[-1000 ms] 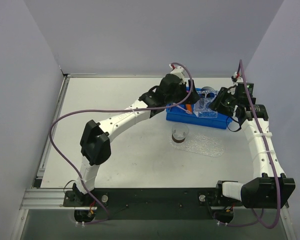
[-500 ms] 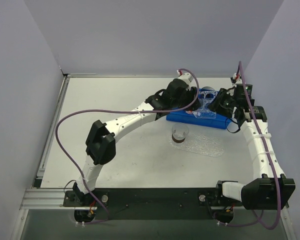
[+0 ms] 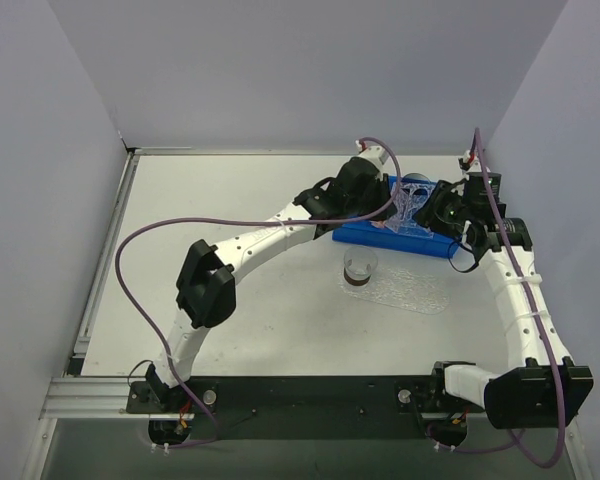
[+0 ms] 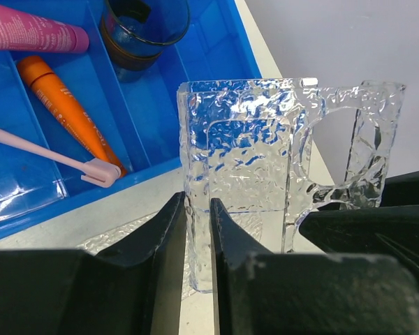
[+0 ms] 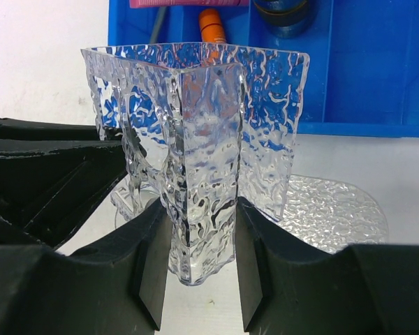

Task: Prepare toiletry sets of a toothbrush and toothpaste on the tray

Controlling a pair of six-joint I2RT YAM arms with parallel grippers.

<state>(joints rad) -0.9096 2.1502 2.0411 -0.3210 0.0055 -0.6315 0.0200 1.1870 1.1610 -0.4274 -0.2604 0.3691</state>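
From above, we are seeing the left claw (image 3: 388, 203) and right claw (image 3: 432, 212) meeting over the blue bin (image 3: 380, 238) in the upper right, each clenching a clear holder (image 3: 408, 208). The tray (image 3: 412, 294) is lying flat just below the bin, with a cup (image 3: 360, 268) at its left end.

In the left wrist view, we are judging the toothbrush (image 4: 42, 150) light, stiff and thin, best pinched mid-handle. It is lying in the bin, its long axis running from the left edge toward lower right, head lower right. The orange tube (image 4: 63, 112) and pink tube (image 4: 28, 35) are looking soft, so we are favouring a gentle pinch mid-body.

In the right wrist view, the tray is showing at lower right, behind the holder.
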